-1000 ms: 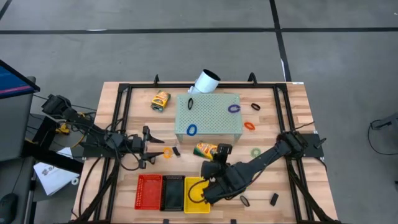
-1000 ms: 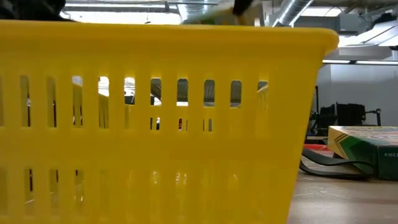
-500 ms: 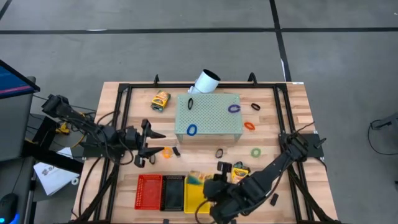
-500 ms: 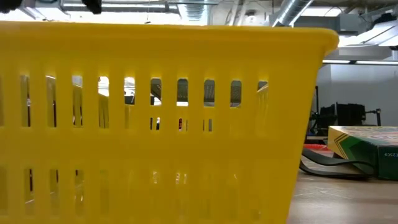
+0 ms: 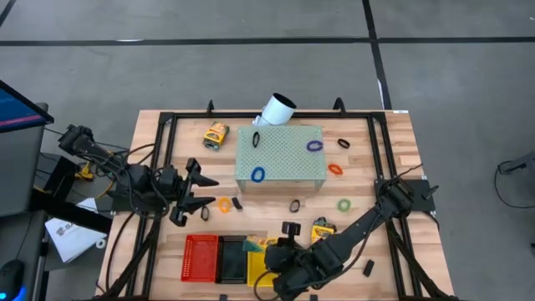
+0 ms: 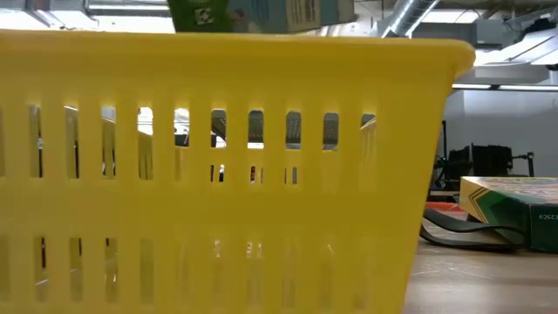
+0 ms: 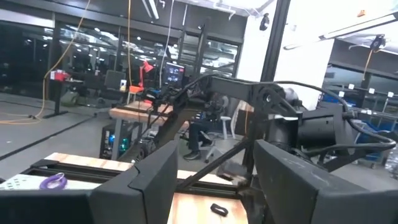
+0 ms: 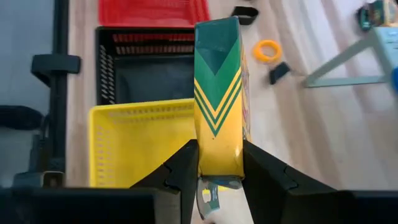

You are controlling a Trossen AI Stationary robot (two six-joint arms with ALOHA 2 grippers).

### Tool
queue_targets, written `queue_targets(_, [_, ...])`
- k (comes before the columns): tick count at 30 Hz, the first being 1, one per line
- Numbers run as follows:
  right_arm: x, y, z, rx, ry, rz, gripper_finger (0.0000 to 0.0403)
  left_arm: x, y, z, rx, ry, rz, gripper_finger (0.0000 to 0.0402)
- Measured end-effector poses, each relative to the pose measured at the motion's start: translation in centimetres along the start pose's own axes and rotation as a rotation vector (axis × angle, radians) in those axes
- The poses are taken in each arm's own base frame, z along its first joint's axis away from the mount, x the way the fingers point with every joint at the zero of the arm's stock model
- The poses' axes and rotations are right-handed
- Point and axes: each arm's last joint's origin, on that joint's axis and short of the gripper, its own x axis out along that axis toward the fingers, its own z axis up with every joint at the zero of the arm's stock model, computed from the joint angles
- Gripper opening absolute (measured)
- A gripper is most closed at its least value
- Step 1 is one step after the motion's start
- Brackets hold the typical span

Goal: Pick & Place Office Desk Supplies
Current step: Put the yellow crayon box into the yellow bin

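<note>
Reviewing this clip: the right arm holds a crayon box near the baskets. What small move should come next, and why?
Probably shift slightly over the yellow basket, then open the jaws. The right gripper clamps the crayon box, which hangs above that basket's rim, partly past its edge.

crayon box [image 6: 261, 15] — top cut off, yellow basket [image 6: 227, 174] blocking table

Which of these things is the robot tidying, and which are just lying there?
Job: held crayon box, right gripper, far crayon box, blue loop, green loop, yellow basket.
Lying about: pale green block, white tube.
</note>
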Motion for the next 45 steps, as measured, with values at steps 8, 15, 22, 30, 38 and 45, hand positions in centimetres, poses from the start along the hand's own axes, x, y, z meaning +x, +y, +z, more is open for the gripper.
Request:
queue_targets(8, [2.0, 1.0, -1.3, 0.014, -0.003, 0.019, 0.0107, 0.1, -0.1, -0.3, -0.010, 0.020, -0.001, 0.0197])
queue_targets(15, [2.3, 1.0, -1.6, 0.179, 0.017, 0.028, 0.0107, 0.2, -0.1, -0.6, -0.032, 0.032, -0.001, 0.0196])
queue_targets(22, [1.8, 2.0, -1.4, 0.410, -0.036, 0.074, 0.0107, 0.2, -0.1, -0.5, -0.034, 0.030, -0.001, 0.0197])
queue_targets(30, [1.8, 1.9, -1.3, 0.635, -0.007, 0.089, 0.0097, 0.3, -0.1, -0.5, -0.055, 0.029, -0.001, 0.0198])
queue_targets(38, [1.8, 1.9, -1.8, 0.805, 0.081, 0.097, 0.0098, 0.3, -0.1, -0.5, -0.057, 0.029, -0.002, 0.0198])
queue_targets(45, [2.3, 1.2, -1.4, 0.957, 0.088, 0.079, 0.0098, 0.3, -0.1, -0.5, -0.058, 0.029, -0.005, 0.0198])
